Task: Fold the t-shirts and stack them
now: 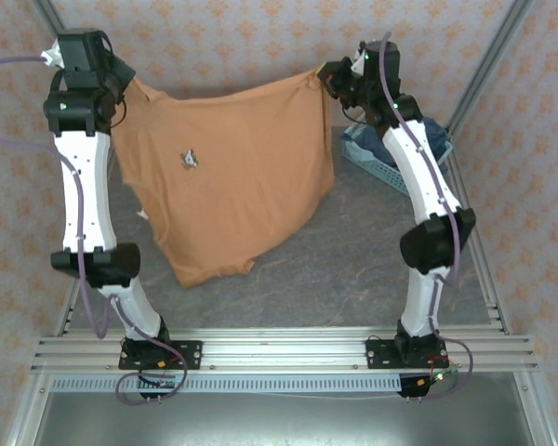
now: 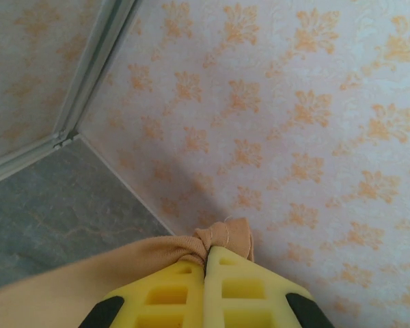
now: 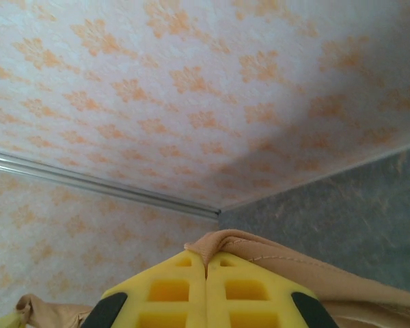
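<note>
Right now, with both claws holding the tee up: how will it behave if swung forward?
Likely floppy: the tee sags between the left claw and right claw and hangs in folds. Probably light: two small pinches hold it up. Would likely sway and crease when swung.

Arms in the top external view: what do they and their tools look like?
Both the left arm and right arm have white tubular links, black joint housings and lilac cables. The left tool and right tool have yellow fingers with square recesses on black mounts.
</note>
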Robot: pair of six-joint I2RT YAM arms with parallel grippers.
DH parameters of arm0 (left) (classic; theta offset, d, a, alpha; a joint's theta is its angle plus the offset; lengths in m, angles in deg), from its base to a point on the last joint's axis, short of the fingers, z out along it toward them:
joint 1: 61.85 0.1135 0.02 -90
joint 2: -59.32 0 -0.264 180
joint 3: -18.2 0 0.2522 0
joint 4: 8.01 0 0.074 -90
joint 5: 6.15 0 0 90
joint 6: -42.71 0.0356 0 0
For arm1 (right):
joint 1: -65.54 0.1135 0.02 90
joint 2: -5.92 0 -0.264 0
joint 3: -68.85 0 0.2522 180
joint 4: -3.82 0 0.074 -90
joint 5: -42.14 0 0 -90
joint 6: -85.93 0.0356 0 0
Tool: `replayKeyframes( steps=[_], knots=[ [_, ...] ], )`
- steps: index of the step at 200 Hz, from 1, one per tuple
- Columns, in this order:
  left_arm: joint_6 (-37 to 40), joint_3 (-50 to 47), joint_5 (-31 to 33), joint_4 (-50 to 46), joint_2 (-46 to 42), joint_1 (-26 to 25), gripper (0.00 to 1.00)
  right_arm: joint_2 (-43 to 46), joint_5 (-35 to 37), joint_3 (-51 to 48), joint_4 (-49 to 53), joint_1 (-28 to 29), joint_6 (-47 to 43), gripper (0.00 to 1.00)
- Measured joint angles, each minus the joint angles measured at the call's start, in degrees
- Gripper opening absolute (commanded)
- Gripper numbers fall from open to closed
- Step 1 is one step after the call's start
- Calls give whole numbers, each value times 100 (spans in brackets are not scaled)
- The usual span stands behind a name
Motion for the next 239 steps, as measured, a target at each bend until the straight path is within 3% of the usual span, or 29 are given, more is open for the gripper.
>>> replayKeyframes(
  steps=[28, 54, 75, 92, 113, 152, 176, 190, 209, 239],
  knots=[
    [15, 1113, -348, 111, 424, 210, 0, -839, 4, 2004, 210, -140, 17, 0],
    [15, 1261, -555, 363, -20, 203, 0, -833, 9, 2568, 229, -404, 57, 0],
    [48, 885, -660, 393, -708, 133, 0, -715, 52, 2579, 570, -592, -92, 0],
    [155, -216, -612, 433, -1615, -125, 0, -573, 92, 2321, 1016, -636, -282, 0],
    [87, -2647, -479, 568, -3067, -570, 0, -28, 238, 1008, 1491, -595, -568, 0],
    [-957, -8144, -658, 776, -5209, -800, 0, 1661, 310, -3917, 997, -409, -527, 1],
    [-1637, -10647, -1139, 894, -5423, -916, 35, 1805, 249, -5772, 846, -208, -472, 28],
    [-1897, -11171, -1266, 579, -5751, -997, 45, 1827, 249, -6553, 855, -81, -505, 38],
    [-2059, -11009, -1224, 286, -6529, -1062, 62, 2092, 352, -7254, 907, 0, -507, 44],
    [-2197, -10415, -1023, 262, -7152, -1069, 57, 2872, 662, -7549, 1040, -4, -551, 45]
  ],
)
